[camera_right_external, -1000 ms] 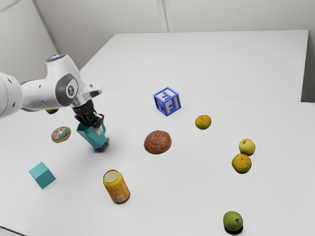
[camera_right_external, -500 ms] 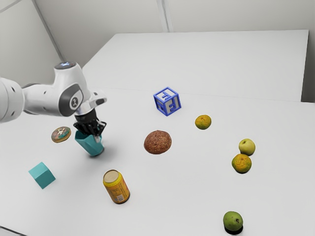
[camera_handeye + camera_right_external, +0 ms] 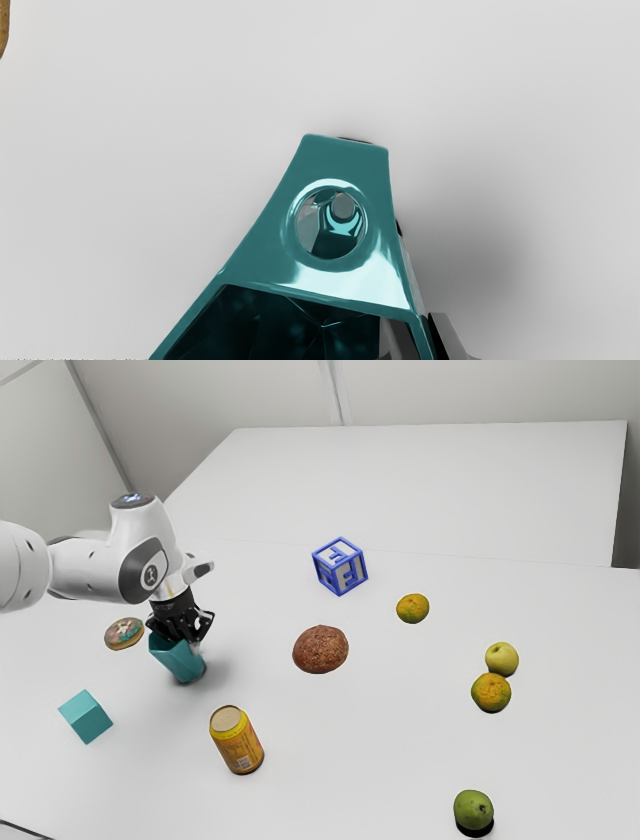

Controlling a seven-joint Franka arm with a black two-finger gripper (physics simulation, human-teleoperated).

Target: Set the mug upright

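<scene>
- While the gripper (image 3: 190, 641) pinches the mug (image 3: 180, 663) by its wall, one finger inside and one outside, the mug leans, its mouth up and toward the exterior view's left
- Whether its base touches the table (image 3: 370, 760) I cannot tell
- The donut (image 3: 124, 633) and the teal block (image 3: 86, 717) lie near it, and the can (image 3: 237, 740) stands upright nearby

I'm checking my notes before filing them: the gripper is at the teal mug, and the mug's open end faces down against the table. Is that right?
Not the open end: the wrist view shows the teal mug with its opening up toward the gripper, not down against the table. The gripper is indeed at the mug.
</scene>
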